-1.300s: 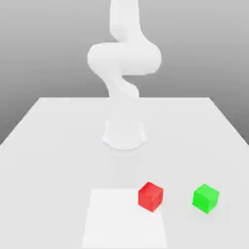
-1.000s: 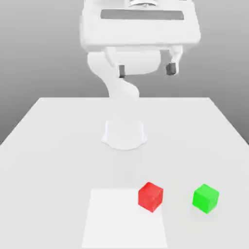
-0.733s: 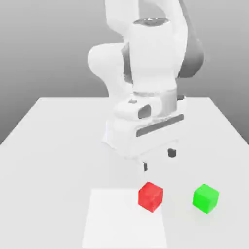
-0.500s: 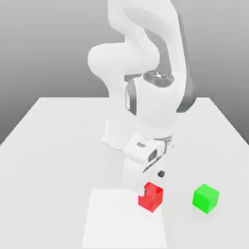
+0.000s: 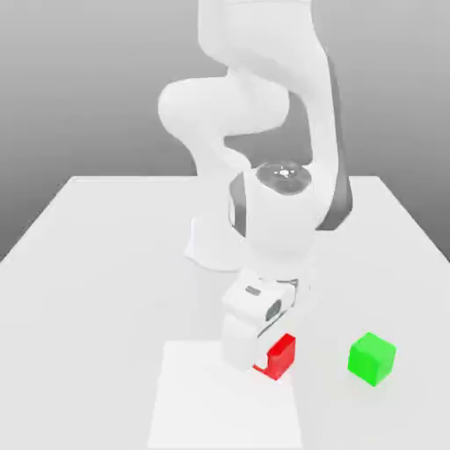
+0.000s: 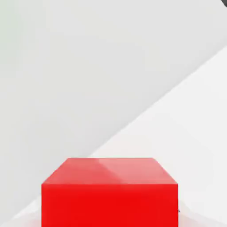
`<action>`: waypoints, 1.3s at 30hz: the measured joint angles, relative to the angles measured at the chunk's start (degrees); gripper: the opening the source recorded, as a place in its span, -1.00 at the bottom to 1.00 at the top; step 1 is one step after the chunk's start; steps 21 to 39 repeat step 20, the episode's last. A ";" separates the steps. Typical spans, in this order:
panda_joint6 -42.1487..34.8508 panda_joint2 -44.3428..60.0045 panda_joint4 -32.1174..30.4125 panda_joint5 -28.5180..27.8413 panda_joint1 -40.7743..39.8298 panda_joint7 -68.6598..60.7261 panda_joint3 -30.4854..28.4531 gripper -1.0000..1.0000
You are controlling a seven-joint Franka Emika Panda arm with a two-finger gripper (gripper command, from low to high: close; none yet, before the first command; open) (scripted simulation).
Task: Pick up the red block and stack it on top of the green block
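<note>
the white arm's gripper (image 5: 264,356) sits low over the small bright red cube (image 5: 282,356) on the white table (image 5: 105,264); whether its fingers are spread i cannot tell. centre squarely before closing. the small bright green cube (image 5: 372,359) waits apart on the exterior view's right.

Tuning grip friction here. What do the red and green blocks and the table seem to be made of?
The red block and the green block look like plain matte plastic: flat, even colour, no grain. The table looks smooth, matte white, possibly laminate. Being a render, the material stays uncertain.
</note>
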 joint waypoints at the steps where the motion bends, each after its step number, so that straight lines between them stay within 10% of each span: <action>1: -1.33 -1.56 -0.22 -0.60 0.01 0.44 -0.16 -1.00; 11: -15.12 -8.32 6.55 -1.84 14.00 -0.20 7.91 -1.00; 16: -8.31 0.22 8.28 -2.32 16.06 -0.16 5.64 -1.00; 17: -6.70 1.93 8.37 -2.52 16.05 -0.01 5.45 1.00; 39: -6.70 1.93 8.37 -2.52 16.05 -0.01 5.45 1.00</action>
